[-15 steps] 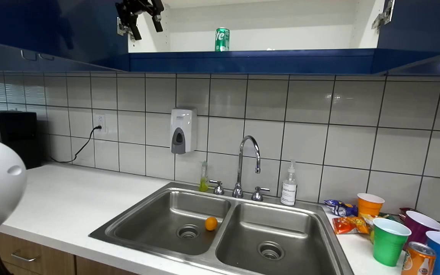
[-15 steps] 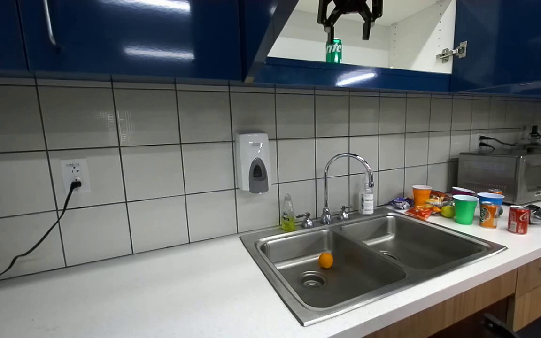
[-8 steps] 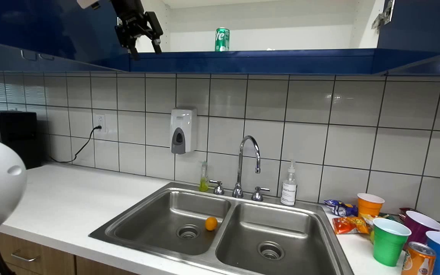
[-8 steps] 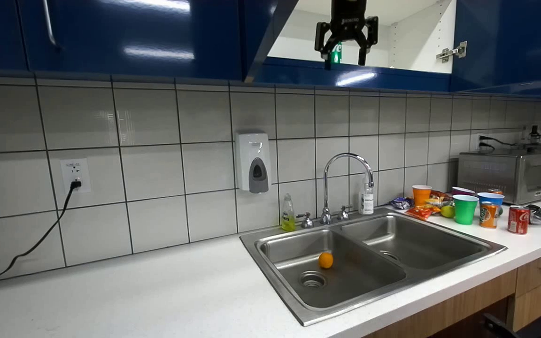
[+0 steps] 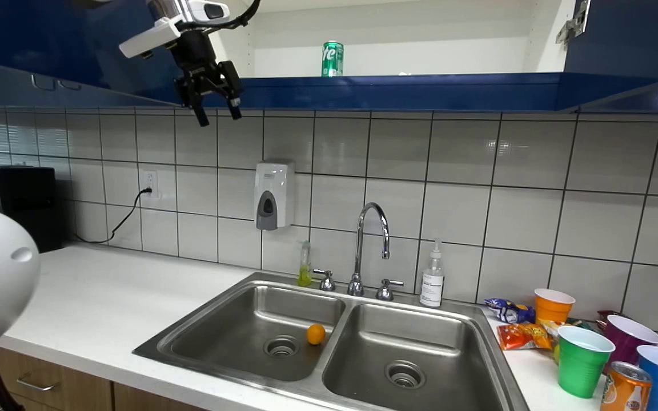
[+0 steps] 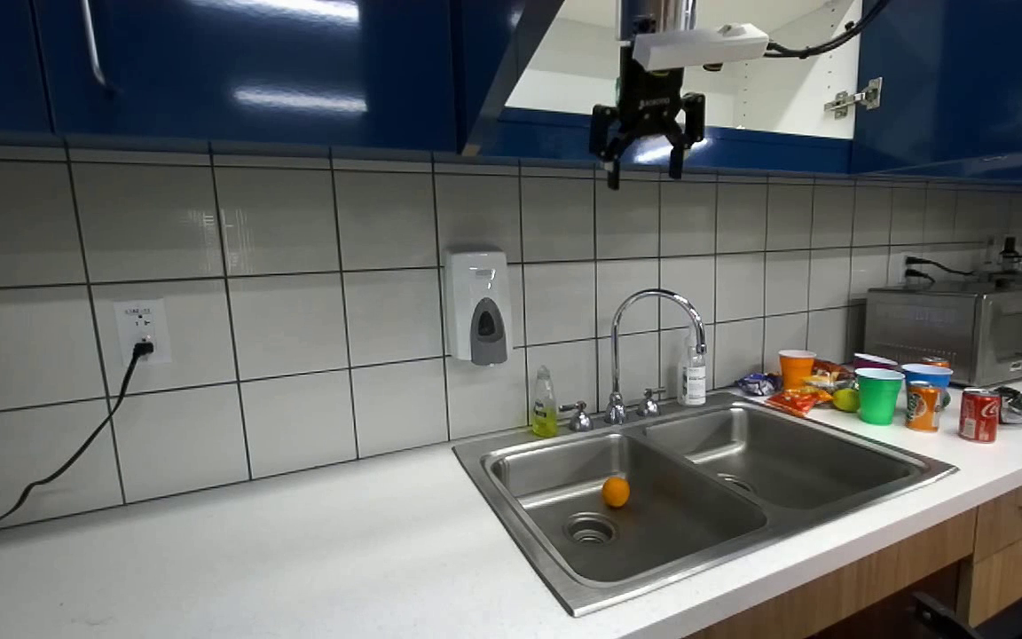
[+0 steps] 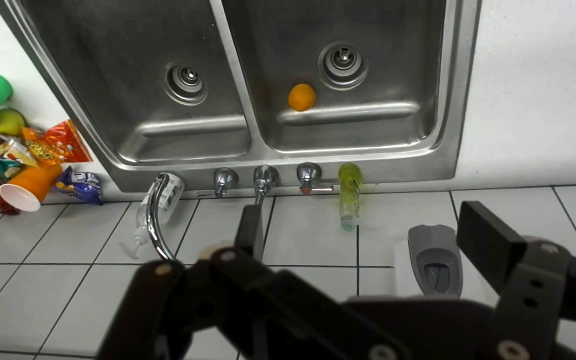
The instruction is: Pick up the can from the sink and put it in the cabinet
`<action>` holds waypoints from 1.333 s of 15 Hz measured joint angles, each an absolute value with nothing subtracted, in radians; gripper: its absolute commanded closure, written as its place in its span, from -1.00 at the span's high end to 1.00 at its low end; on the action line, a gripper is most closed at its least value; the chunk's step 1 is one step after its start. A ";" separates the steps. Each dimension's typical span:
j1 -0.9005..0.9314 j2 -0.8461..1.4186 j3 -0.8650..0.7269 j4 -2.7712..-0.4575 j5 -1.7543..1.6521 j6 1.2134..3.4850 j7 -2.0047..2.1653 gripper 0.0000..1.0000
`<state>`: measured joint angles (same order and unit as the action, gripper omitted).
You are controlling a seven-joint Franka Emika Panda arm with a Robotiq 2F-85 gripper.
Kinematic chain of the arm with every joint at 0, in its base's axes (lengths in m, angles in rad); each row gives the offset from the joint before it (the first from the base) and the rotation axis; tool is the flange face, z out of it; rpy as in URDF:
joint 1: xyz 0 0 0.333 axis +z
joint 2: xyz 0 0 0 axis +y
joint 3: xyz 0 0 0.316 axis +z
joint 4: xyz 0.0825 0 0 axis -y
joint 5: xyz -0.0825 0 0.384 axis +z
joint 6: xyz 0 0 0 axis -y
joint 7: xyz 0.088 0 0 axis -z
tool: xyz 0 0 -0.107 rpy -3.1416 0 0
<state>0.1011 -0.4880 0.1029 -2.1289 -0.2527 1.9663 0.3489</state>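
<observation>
Plainly, the green can, a glossy metal cylinder with white lettering, stands upright in the cabinet, just behind its lacquered dark-blue edge and against a smooth white interior. In front of the cabinet and well apart from the can hangs the gripper, black, angular and jointed, pointing down with its two blocky fingers spread wide apart; in both exterior views the tips show lower than the blue edge.

Underneath, the stainless-steel sink has two round-cornered basins with ringed drains, its metal dull and softly streaked with light. A small orange ball rests in the basin closer to the bottle of yellow-green liquid. The polished chrome faucet bends in a thin arch between two lever handles, and a clear pump bottle stands on the other side.

White and flat, the counter runs over wood-grain drawers. Glossy pale tiles with dark grout rise behind, a white-and-grey dispenser fixed to them. Beside the sink, crinkled shiny wrappers lie near tapered plastic cups, and a steel microwave stands farther along.
</observation>
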 measured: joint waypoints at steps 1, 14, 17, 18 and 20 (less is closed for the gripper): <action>0.101 -0.490 0.104 -2.148 -0.250 1.978 0.349 1.00; 0.101 -0.524 0.114 -2.349 -0.217 2.046 0.357 1.00; 0.101 -0.527 0.118 -2.375 -0.214 2.048 0.359 1.00; 0.101 -0.527 0.119 -2.381 -0.213 2.048 0.359 1.00; 0.101 -0.527 0.119 -2.393 -0.203 2.048 0.360 1.00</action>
